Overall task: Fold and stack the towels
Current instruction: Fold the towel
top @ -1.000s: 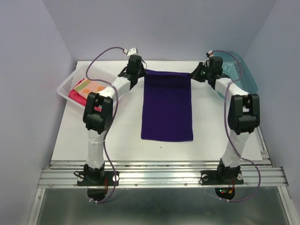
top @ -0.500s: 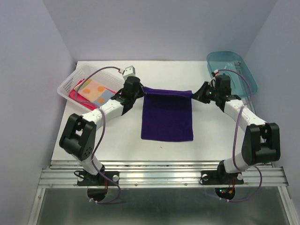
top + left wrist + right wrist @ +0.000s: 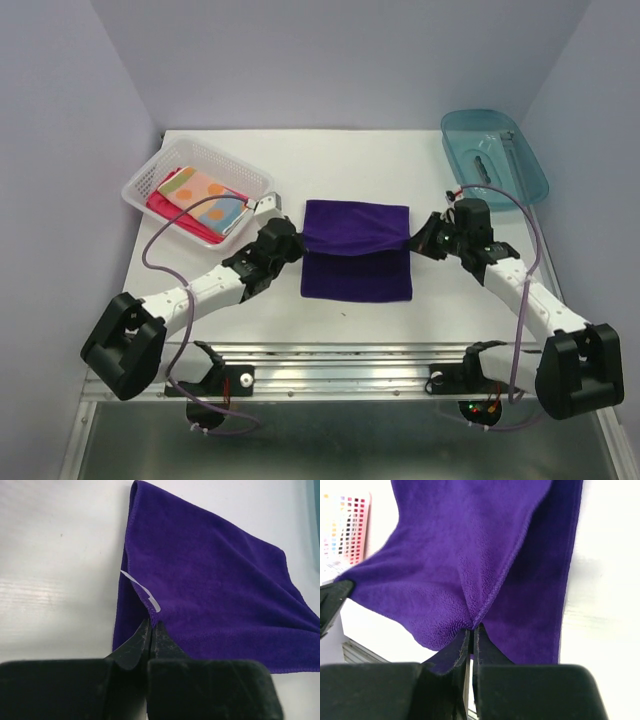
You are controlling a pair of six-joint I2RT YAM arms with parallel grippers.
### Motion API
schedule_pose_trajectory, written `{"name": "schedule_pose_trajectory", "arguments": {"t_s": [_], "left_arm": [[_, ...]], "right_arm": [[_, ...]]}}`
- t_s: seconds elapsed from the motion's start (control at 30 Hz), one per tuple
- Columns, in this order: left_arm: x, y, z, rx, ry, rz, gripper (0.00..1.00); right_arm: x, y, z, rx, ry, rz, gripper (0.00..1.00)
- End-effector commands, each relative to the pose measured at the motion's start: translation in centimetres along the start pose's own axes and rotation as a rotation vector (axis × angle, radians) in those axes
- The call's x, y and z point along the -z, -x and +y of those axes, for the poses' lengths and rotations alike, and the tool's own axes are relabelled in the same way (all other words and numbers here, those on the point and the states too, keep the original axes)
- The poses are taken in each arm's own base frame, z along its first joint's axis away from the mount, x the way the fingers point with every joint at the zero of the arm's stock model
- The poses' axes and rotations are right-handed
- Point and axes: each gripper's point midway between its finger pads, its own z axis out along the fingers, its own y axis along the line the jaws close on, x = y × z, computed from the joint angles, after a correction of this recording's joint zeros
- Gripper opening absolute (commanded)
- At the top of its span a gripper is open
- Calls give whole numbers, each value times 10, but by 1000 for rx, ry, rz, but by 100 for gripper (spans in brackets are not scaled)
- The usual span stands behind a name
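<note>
- the left pincer (image 3: 298, 243) was clenched on one corner of the dark purple towel (image 3: 355, 228), low over the white tabletop (image 3: 350, 165).
- the right pincer (image 3: 412, 242) was pinched tight on the opposite corner, with the two arms reaching in from either side.
- between them the held edge sagged across the towel's middle. the lifted layer lay doubled over the lower one, whose near strip sat flat and uncovered on the tabletop.
- seen from the left wrist, the black fingertips (image 3: 132, 650) met on the hem, with a white tag loop (image 3: 142, 590) just above them.
- seen from the right wrist, the fingers (image 3: 450, 655) gripped a puckered bunch of the hem, and purple cloth spread away beyond them.
- at the far left of the tabletop, a white perforated basket (image 3: 140, 182) held the orange polka-dot towel (image 3: 205, 190), which lay on top of the pink-red towel (image 3: 160, 205).
- a teal tray (image 3: 535, 175) sat at the far right corner, well apart from the purple towel.
</note>
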Motion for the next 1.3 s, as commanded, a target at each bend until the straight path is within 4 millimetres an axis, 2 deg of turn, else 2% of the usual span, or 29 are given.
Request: {"name": "schedule_pose_trajectory", "arguments": {"t_s": [0.0, 0.17, 0.47, 0.6, 0.63, 0.67, 0.7, 0.73, 0.8, 0.83, 0.87, 0.9, 0.97, 1.0, 1.07, 1.2, 1.27], "left_arm": [[12, 1, -3, 70, -23, -45, 0], [10, -25, 6, 52, 11, 2, 0], [5, -73, 34, 43, 108, 120, 0], [7, -89, 43, 41, 135, 178, 0], [7, -93, 43, 41, 131, 195, 2], [8, -97, 44, 37, 135, 208, 9], [8, -100, 44, 38, 137, 218, 22], [10, -102, 43, 36, 130, 228, 26], [14, -103, 43, 34, 133, 233, 39], [18, -102, 41, 34, 127, 231, 41], [21, -101, 41, 31, 125, 230, 43], [24, -99, 40, 27, 120, 226, 50], [32, -91, 36, 24, 104, 210, 58], [35, -89, 35, 24, 97, 208, 69], [42, -81, 27, 26, 60, 192, 77], [40, -56, 17, 15, 55, 118, 96], [36, -48, 11, -4, 57, 97, 98]], "right_arm": [[9, -11, -7, -13, -29, -16, 1], [5, -26, -20, -27, -58, 17, 1], [-9, -70, -60, -71, -143, 128, 1], [-12, -84, -79, -85, -211, 159, 8], [-13, -88, -82, -90, -223, 176, 16], [-13, -90, -83, -93, -225, 184, 22], [-13, -91, -85, -93, -229, 188, 28], [-12, -92, -85, -91, -229, 191, 37], [-10, -92, -86, -86, -238, 189, 43], [-7, -89, -83, -74, -230, 177, 49], [-5, -86, -82, -67, -234, 170, 49], [-3, -83, -80, -63, -235, 159, 50], [3, -75, -77, -45, -243, 135, 52], [7, -68, -71, -33, -228, 107, 54], [12, -60, -62, -11, -207, 92, 58], [19, -43, -42, 48, -145, 54, 69], [19, -27, -37, 69, -151, 16, 71]]}}
